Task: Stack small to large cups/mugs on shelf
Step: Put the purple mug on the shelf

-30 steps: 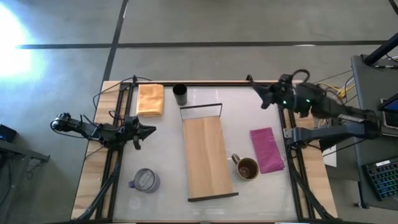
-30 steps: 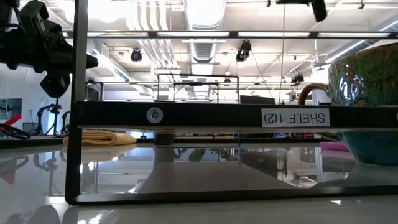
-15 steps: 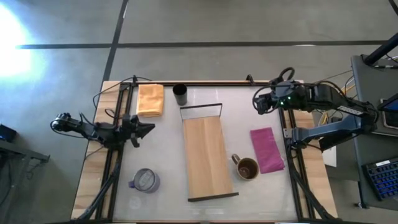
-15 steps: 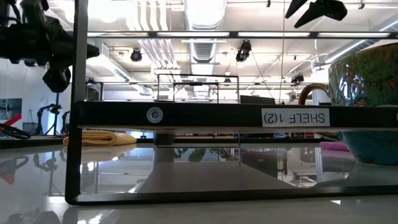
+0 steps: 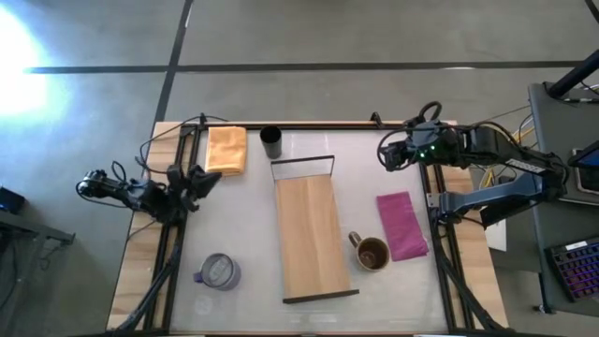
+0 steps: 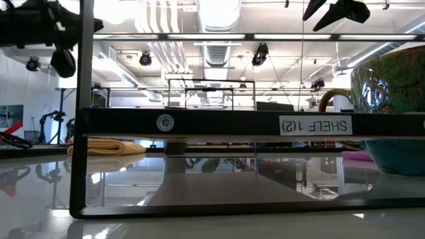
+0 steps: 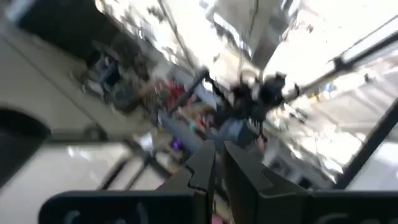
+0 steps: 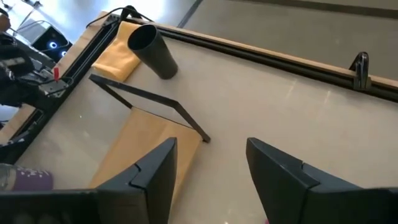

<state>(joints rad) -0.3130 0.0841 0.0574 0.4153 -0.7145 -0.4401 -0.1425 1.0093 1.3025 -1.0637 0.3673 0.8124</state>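
The black cup (image 5: pixel 271 142) stands at the table's far edge, next to the shelf's (image 5: pixel 314 234) far end; it also shows in the right wrist view (image 8: pixel 152 50). The brown mug (image 5: pixel 372 253) stands upright on the table by the shelf's right side, and looms at the right of the low view (image 6: pixel 392 113). On the near left of the table stands the silvery mug with the purple handle (image 5: pixel 220 271). My left gripper (image 5: pixel 201 178) hovers shut over the table's left rail, empty (image 7: pixel 214 168). My right gripper (image 5: pixel 384 154) hangs open and empty (image 8: pixel 211 168) high over the far right.
An orange cloth (image 5: pixel 226 150) lies at the far left beside the black cup. A magenta cloth (image 5: pixel 402 225) lies right of the shelf, beside the brown mug. The shelf's thin dark frame (image 6: pixel 80 133) stands up at its ends. Metal rails (image 5: pixel 178 234) run along both table sides.
My right gripper has opened and swung round a little toward the near side, staying high over the far right. My left gripper has risen and turned its shut fingers from the table's right toward the far edge. No cup has moved.
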